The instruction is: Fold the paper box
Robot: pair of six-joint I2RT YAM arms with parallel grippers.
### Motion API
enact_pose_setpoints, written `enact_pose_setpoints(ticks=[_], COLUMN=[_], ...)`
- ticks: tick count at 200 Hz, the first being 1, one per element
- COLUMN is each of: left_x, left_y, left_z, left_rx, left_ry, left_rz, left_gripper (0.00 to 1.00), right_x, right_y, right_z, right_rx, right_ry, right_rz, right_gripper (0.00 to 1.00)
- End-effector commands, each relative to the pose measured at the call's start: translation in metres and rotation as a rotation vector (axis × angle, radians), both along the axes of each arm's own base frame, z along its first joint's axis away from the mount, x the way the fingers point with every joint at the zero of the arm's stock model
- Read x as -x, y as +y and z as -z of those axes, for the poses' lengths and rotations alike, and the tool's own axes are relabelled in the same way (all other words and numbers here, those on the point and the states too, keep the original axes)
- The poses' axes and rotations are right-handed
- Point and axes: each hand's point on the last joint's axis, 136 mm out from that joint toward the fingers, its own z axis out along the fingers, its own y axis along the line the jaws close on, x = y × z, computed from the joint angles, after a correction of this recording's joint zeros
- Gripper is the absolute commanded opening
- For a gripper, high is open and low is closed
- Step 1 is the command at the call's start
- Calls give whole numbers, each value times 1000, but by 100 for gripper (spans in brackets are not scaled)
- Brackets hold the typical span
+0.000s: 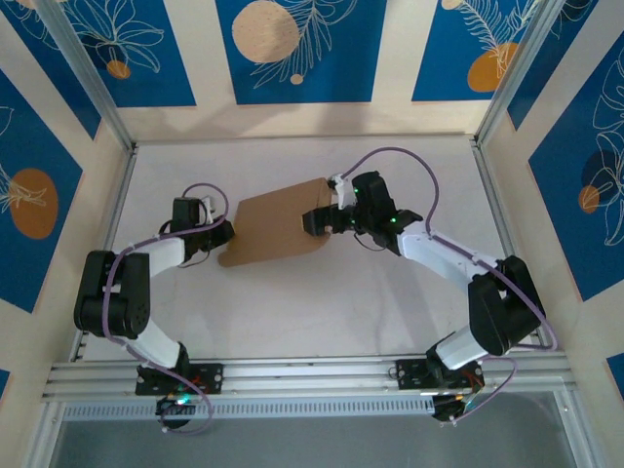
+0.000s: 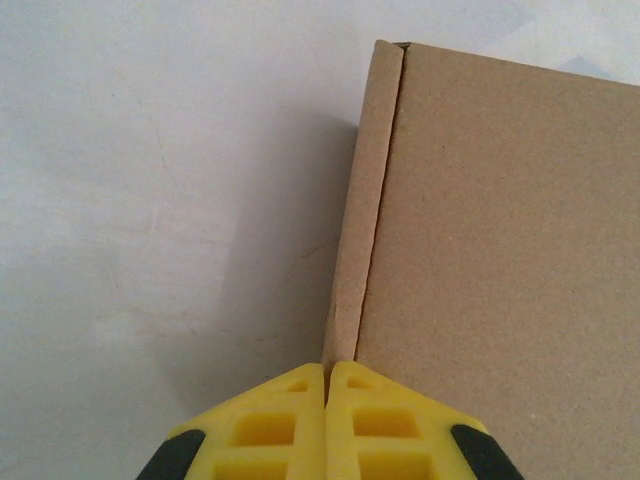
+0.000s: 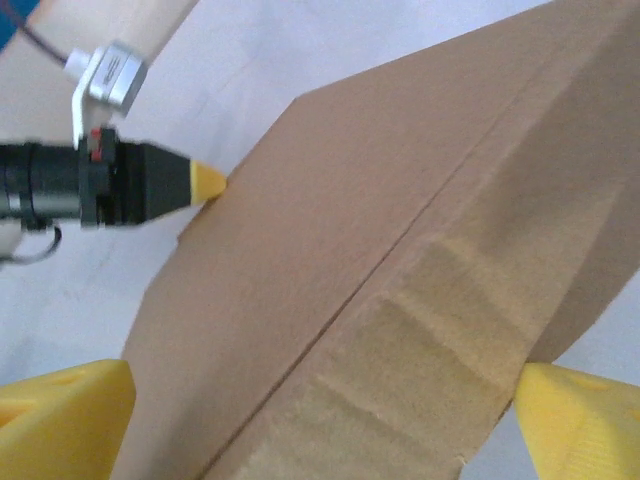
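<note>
At left gripper [image 2: 327,385], paper box [image 2: 500,250] edge

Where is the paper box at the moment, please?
In the top view the paper box lies near the middle of the table, between the left gripper at its left edge and the right gripper at its right edge.

Closed yellow left hand [image 2: 327,374] at the paper box's [image 2: 500,250] creased near edge, white table [image 2: 150,200] alongside.
</note>
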Motion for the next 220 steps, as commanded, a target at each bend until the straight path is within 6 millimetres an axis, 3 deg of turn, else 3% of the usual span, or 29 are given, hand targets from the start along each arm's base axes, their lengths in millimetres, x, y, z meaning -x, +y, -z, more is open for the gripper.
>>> enact_pose_setpoints(ticks=[1, 28, 67, 87, 136, 190, 220], left_x=[83, 83, 82, 81, 78, 74, 67], left_y=[-6, -6, -7, -8, -6, -4, -10], left_z=[73, 73, 72, 71, 66, 58, 45], left_rx=[-26, -22, -14, -13, -33, -72, -109], left_ry=[381, 379, 373, 370, 357, 339, 303], left_rz=[39, 36, 34, 36, 45, 54, 86], left_gripper=[0, 0, 0, 0, 0, 0, 0], right_x=[-7, -23, -31, -31, -22, -11, -5], right_y=[11, 3, 1, 4, -3, -9, -5], right_z=[0, -7, -3, 0, 25, 23, 28], right_rx=[-286, -633, -819, -756, -278, -269, -234], right_ry=[243, 416, 542, 538, 482, 521, 560], right_rz=[110, 229, 273, 241, 141, -31, -62], right_gripper=[97, 96, 94, 92, 89, 75, 77])
